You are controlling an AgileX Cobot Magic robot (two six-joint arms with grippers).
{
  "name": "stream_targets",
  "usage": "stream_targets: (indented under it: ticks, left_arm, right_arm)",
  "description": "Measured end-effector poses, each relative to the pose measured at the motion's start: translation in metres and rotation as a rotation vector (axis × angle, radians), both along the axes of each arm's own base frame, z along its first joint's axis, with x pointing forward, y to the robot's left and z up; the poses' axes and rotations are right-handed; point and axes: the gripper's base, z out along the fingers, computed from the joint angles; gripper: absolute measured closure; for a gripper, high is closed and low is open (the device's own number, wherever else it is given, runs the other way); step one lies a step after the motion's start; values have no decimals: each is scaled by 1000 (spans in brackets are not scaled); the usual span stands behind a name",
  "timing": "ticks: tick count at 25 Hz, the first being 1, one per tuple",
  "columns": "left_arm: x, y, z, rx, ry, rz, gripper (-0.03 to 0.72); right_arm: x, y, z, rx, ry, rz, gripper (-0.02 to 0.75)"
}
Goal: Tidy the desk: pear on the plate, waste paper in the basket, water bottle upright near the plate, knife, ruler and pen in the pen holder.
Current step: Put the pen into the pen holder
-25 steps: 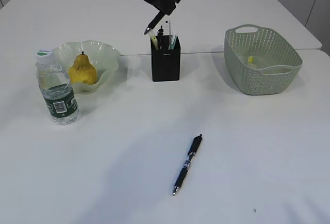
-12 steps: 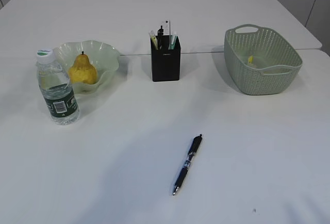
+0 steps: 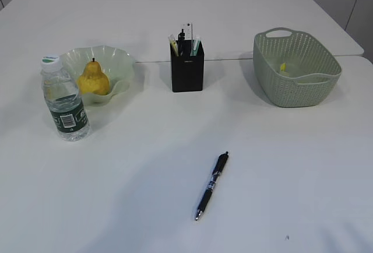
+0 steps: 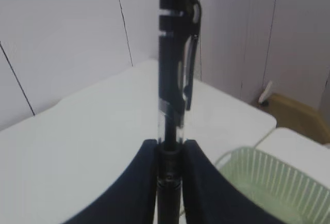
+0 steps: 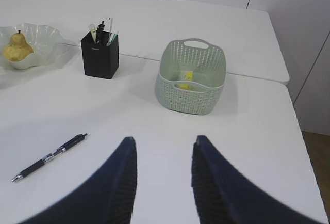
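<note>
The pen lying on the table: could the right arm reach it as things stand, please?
Probably yes. The right end effector is open and empty, and the pen lies alone on bare table ahead to its left, nothing between them.

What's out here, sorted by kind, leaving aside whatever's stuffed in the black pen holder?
Yellow pear: 1
Pale green wavy plate: 1
Clear plastic water bottle: 1
Black square pen holder: 1
Green woven basket: 1
Yellow paper scrap: 1
Black pens: 2, one on the white table, one in the left tool
Total: 8

Woven-look plastic basket (image 3: 297, 66), glossy pen (image 3: 211, 185)
</note>
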Motion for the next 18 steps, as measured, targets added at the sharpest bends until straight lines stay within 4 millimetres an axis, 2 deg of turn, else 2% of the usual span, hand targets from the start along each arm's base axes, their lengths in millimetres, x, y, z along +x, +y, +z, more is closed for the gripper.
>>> stream_targets:
  ticks: [6,13,16,18]
  left_arm:
    - [-6,-11,10,-102,-44,-18,600]
    - [-24,-37,18,-168,-118,-62,600]
    - [-26,-46,8,-190,-143,-60,600]
    - [-28,-53,-6,-194,-145,-59,600]
  right_arm:
    - [0,0,0,0,0,0,439]
    - [0,0,0,0,0,0,438]
    - [0,0,0,-1,0,-1,438]
    - [0,0,0,-5,-2,-4,438]
